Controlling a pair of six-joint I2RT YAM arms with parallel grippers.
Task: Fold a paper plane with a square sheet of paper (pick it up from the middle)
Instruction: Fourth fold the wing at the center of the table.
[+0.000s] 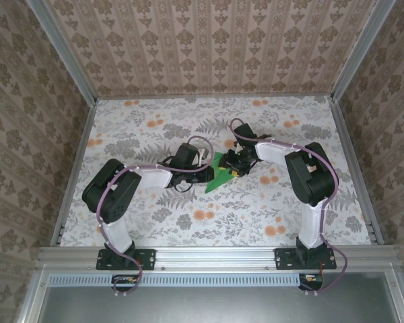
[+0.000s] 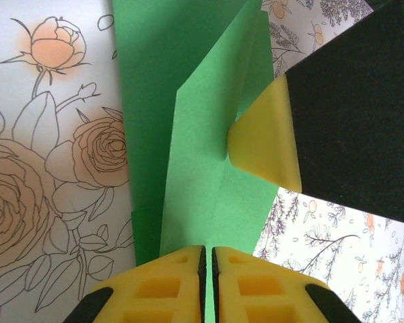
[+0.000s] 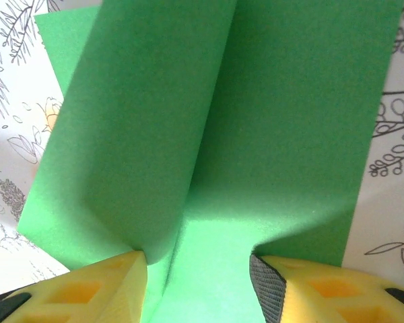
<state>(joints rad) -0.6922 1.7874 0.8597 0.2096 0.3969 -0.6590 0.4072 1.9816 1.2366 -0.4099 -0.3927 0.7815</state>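
The square sheet of paper (image 1: 220, 178) is bright green, partly folded, and lies mid-table between the two arms. My left gripper (image 1: 206, 176) comes at it from the left. In the left wrist view its yellow fingers (image 2: 182, 282) are nearly closed over the paper. My right gripper (image 1: 234, 165) reaches in from the right; one of its yellow fingertips (image 2: 262, 138) presses against a raised flap. In the right wrist view the right gripper (image 3: 196, 272) stands open astride the paper (image 3: 289, 134), and an upright fold (image 3: 141, 134) leans on its left finger.
The table (image 1: 188, 222) has a floral-patterned cover and is walled by patterned panels at the back and sides. An aluminium rail (image 1: 215, 254) runs along the near edge, where both arm bases are bolted.
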